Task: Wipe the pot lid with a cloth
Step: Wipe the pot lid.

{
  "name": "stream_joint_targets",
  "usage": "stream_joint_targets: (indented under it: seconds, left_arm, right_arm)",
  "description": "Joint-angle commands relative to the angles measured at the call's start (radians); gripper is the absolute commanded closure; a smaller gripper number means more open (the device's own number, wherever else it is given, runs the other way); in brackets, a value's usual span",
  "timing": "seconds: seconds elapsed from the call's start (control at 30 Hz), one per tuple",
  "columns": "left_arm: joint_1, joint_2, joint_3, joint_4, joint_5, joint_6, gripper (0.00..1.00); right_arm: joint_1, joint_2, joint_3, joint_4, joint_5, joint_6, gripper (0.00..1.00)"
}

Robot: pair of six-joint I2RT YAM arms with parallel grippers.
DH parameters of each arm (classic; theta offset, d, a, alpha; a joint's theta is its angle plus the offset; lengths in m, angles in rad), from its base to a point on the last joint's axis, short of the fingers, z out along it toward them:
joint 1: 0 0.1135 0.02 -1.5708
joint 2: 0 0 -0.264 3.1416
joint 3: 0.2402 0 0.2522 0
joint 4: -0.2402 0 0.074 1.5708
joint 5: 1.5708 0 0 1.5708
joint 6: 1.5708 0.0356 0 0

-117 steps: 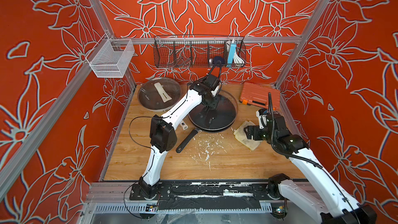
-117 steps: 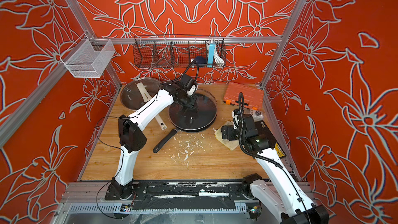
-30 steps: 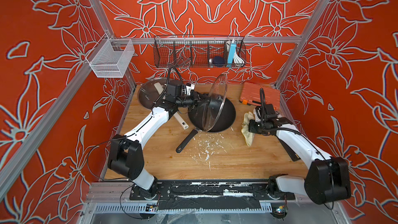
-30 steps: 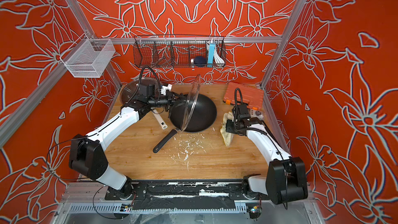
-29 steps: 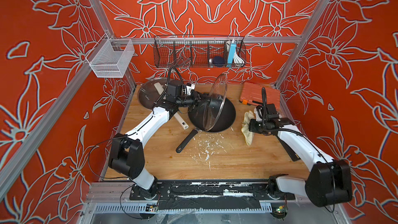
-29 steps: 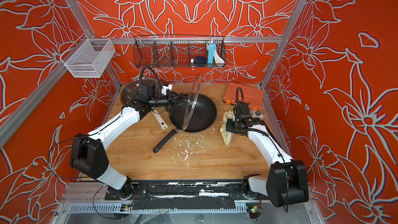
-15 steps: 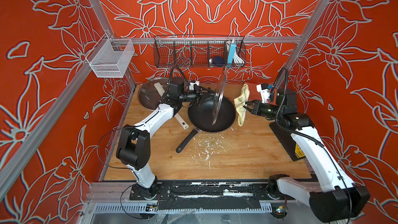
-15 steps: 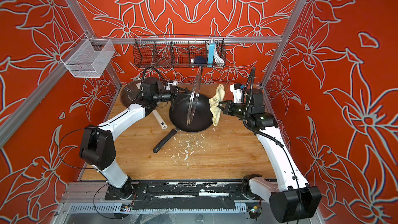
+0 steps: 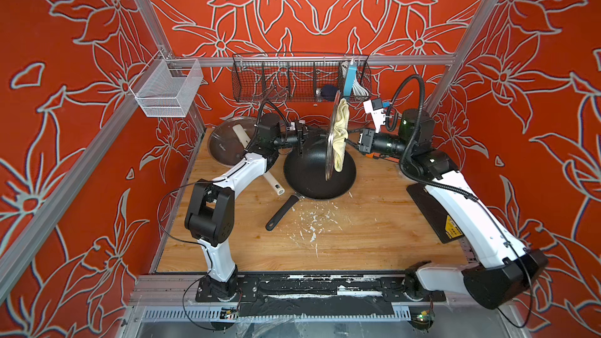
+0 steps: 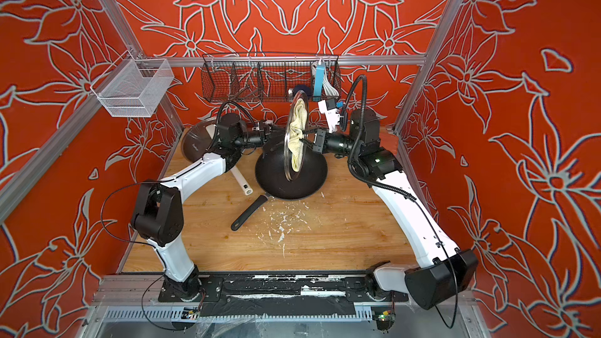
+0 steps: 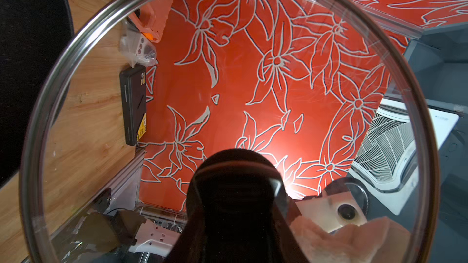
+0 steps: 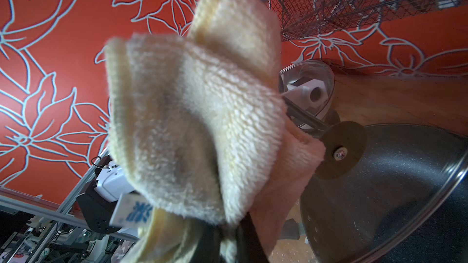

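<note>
Black wire basket [image 9: 292, 84] on back rail: blue item [image 9: 349, 79], white cord [image 9: 357, 87] inside. Over frying pan [image 9: 305, 170]: glass lid [image 9: 329, 164] on edge, knob clenched in left gripper [image 9: 317, 134]. Pinched in right gripper [image 9: 350, 136], against lid's underside: cloth [image 9: 341, 131]. Right wrist view alone: grey stains on cloth, lid's centre screw [image 12: 339, 153].

The cloth [image 12: 192, 122] hides tips of right tool [image 10: 305, 140]

lid [image 9: 331, 144] x2 | pan [image 9: 309, 177] x1 | cloth [image 9: 340, 131] x1 | wire basket [image 9: 292, 82] x2 | arm [image 9: 240, 173] x2 | black box [image 9: 429, 209] x1 | orange case [image 11: 152, 16] x1
</note>
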Motion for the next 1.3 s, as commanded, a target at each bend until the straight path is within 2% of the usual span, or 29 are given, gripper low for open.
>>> stream_joint_targets:
  seconds: [0.0,0.13,0.33,0.43,0.57,0.73,0.83,1.1,1.27]
  left_arm:
    - [-0.002,-0.032,0.058,0.2,0.041,-0.062,1.0]
    - [-0.009,-0.021,0.066,0.227,0.048,-0.097,1.0]
    - [-0.009,0.008,0.06,0.296,0.054,-0.169,1.0]
    - [-0.01,0.015,0.06,0.314,0.049,-0.185,1.0]
    - [-0.014,0.021,0.059,0.325,0.041,-0.201,1.0]
    - [-0.024,0.029,0.059,0.342,0.039,-0.22,1.0]
    - [-0.03,0.034,0.061,0.366,0.037,-0.241,1.0]
    - [-0.034,0.043,0.063,0.413,0.032,-0.273,1.0]
    - [-0.04,0.053,0.058,0.433,0.031,-0.288,1.0]
  right_arm:
    - [-0.002,0.017,-0.039,0.018,0.06,0.008,1.0]
    - [-0.015,0.047,-0.113,0.005,0.106,-0.018,1.0]
    - [-0.03,0.048,-0.129,0.001,0.118,-0.039,1.0]
    - [-0.029,0.042,-0.087,0.013,0.054,-0.037,1.0]
    - [-0.024,0.067,0.012,0.123,-0.06,0.052,1.0]
    - [-0.02,0.113,0.147,0.129,-0.064,0.074,1.0]
    - [-0.028,0.139,0.121,0.101,-0.016,0.066,1.0]
    - [-0.063,0.136,-0.104,0.094,0.096,0.056,1.0]
    - [-0.063,0.131,-0.05,0.089,0.056,0.064,1.0]
